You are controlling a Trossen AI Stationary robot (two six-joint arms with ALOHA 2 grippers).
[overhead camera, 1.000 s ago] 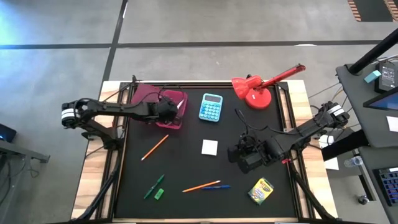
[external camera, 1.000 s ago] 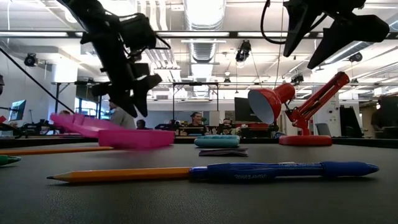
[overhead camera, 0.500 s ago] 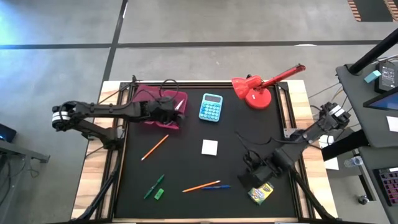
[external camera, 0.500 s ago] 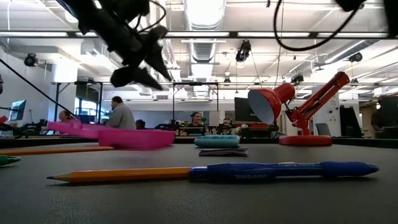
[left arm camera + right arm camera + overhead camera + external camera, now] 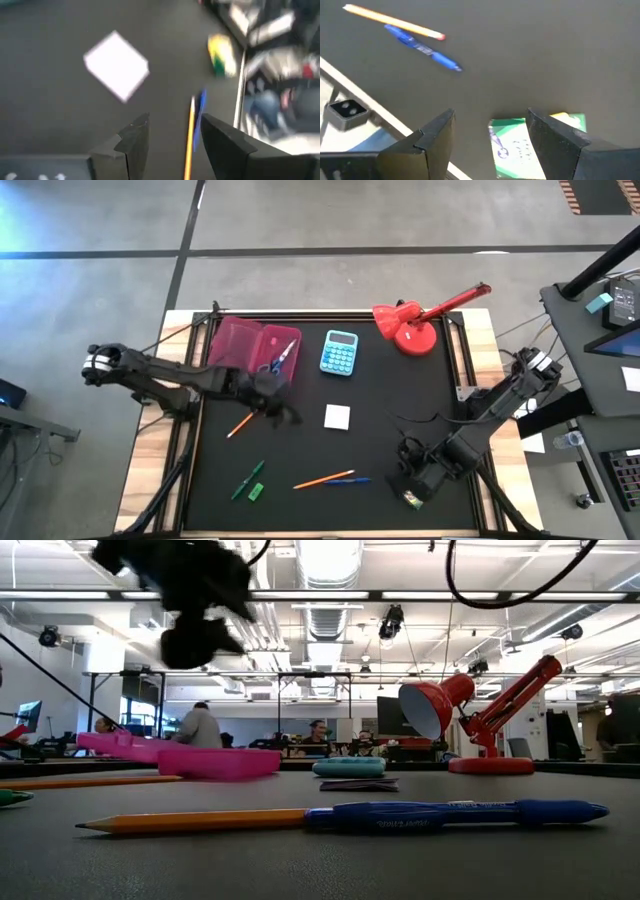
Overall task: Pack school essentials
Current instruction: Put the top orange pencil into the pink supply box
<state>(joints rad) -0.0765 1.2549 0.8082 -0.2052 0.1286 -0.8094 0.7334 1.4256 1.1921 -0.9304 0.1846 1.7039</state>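
High view: I see only scissors (image 5: pixel 281 357) cased (image 5: pixel 255 350); both tools, left (image 5: pixel 277 406) and right (image 5: pixel 416 480), gape empty; pencils, pen, crayons remain.

mat (image 5: pixel 300 450): matt black; table rim (image 5: pixel 150 470): pale wood; lamp (image 5: pixel 405 325): glossy red; case (image 5: pixel 255 350): pink plastic

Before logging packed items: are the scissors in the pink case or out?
In: the blue-handled scissors lie inside the open pink case, seen from above.

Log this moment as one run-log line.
left gripper: open, empty, above mat near pencil | right gripper: open over crayon box | scissors: in pink case
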